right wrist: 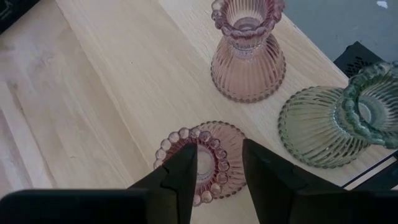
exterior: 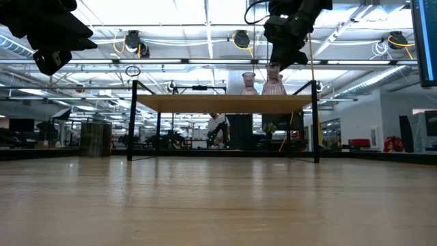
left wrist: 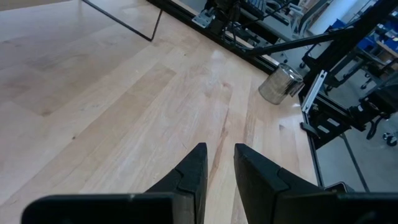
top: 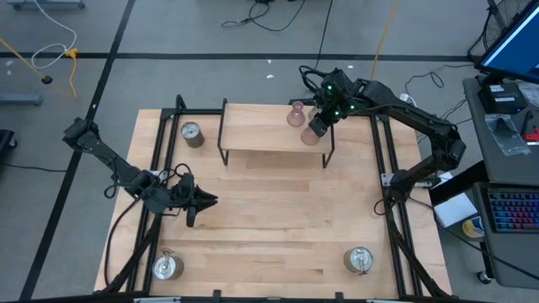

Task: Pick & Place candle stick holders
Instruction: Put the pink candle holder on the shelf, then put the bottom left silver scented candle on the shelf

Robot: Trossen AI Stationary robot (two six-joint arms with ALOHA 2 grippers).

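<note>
A pale butcher-block wooden desk (top: pixel 278 219) stands on a grey workshop floor, with a low wooden shelf on thin black legs (top: pixel 261 135) near its far edge. Over the shelf's right end hangs the right gripper (right wrist: pixel 219 168), its fingers parted less wide than the beaded rim of a ribbed pink glass candle stick holder (right wrist: pixel 217 149) standing on the shelf. Whether they touch the glass I cannot tell. Just beside it stand a second pink ribbed glass holder (right wrist: pixel 247 56) and a greenish glass one (right wrist: pixel 339 121). To me this looks like the setting-down step, the pink holder already on the shelf.

Three round silvery metal holders wait on the desk: one far left (top: pixel 192 133), two near the front (top: pixel 167 266) (top: pixel 359 259). The left gripper (left wrist: pixel 219 163) hovers over bare wood at the desk's left, fingers slightly apart and empty.

Next comes a swing off to the right, without nudging the neighbouring glass.
</note>
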